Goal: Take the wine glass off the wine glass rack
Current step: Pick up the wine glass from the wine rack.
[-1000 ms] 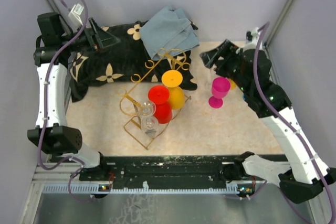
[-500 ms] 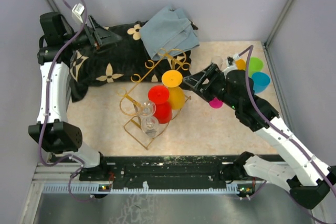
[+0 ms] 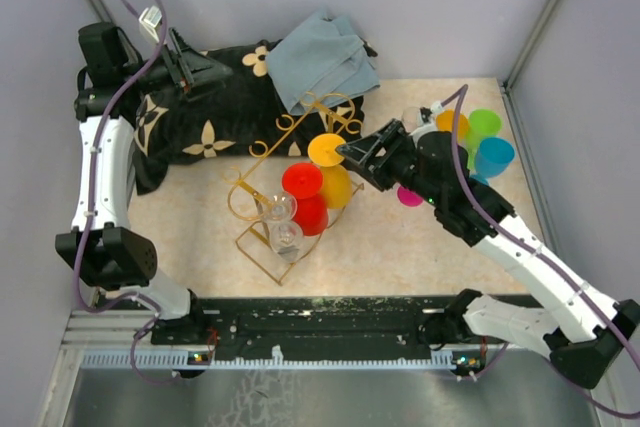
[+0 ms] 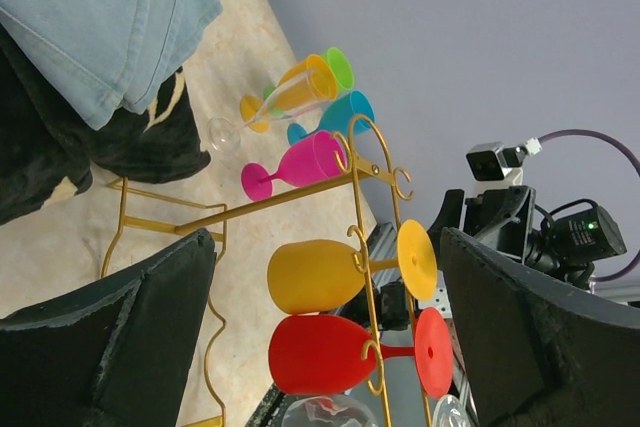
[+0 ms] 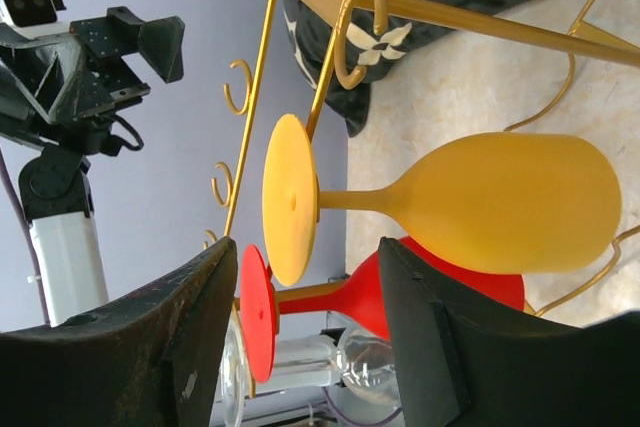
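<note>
Yellow glass (image 5: 500, 202) hangs on the rack (image 5: 480, 13), just before the right gripper (image 3: 358, 161), jaws apart. Left gripper (image 3: 213, 69) gapes too.

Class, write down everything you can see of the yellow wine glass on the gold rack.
The yellow wine glass looks like opaque, matte plastic, with a rounded bowl, a thin stem and a flat round foot. It hangs upside down and empty. Its stem is slotted between the rails of the gold wire rack, and its foot rests on top. The red glass hangs right beside it. The open right gripper is near its foot and appears not to touch it.
</note>
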